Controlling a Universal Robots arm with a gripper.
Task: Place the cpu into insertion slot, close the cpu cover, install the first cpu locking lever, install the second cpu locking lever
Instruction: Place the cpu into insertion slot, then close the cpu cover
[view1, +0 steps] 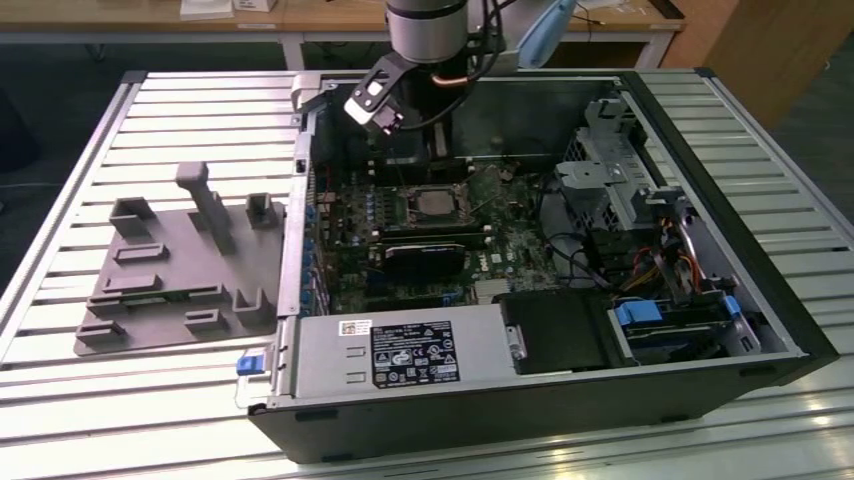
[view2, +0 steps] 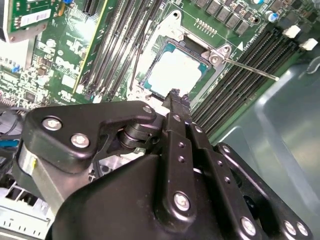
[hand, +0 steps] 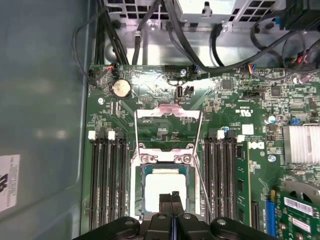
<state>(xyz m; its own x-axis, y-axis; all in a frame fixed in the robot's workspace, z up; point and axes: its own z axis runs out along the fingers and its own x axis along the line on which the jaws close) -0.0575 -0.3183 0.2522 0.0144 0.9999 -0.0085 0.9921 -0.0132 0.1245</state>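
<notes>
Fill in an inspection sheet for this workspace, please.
Surface: slatted metal table carrying an open computer case.
Job's things: cpu seated in the insertion slot; cpu cover stands open; a thin locking lever juts out.
Clutter: grey moulded fixture beside the case.
Grippers: gripper shut, tips over the cpu.
Cables: black cables inside the case.
Surroundings: wooden desk behind the table.

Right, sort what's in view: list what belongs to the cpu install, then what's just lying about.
Job in hand:
cpu, lying in the insertion slot
cpu cover
locking lever
gripper, jaws together over the cpu

Lying about:
grey moulded tray
memory slots
coin battery
power supply
</notes>
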